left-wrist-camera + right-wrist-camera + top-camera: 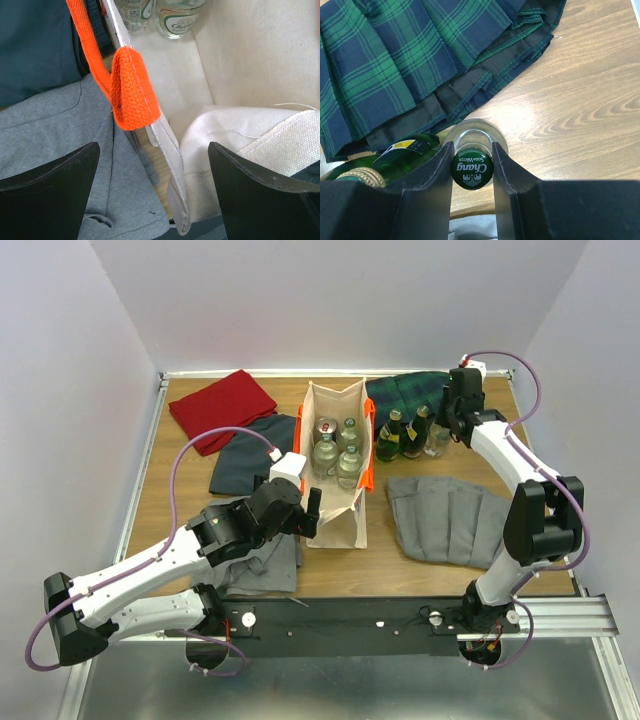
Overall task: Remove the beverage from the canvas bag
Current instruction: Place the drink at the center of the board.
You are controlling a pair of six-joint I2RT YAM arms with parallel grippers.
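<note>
The beige canvas bag (335, 515) stands open at mid-table, its orange handle (131, 92) hanging over the near left wall (167, 150). Several clear bottles (349, 466) stand inside; two bases (176, 20) show in the left wrist view. My left gripper (313, 510) is open, with one finger (50, 187) outside over grey cloth and the other (262, 192) over the bag's inside. My right gripper (447, 428) is shut on the green cap (471, 169) of a clear soda water bottle (437, 444) outside the bag. I cannot tell whether its base touches the wood.
Two green bottles (390, 441) (414, 436) stand just left of the held bottle, one close to my right fingers (400, 156). A tartan cloth (420, 60) lies behind them. A red cloth (222, 405), a dark cloth (248, 462) and grey garments (450, 522) (262, 565) cover much of the table.
</note>
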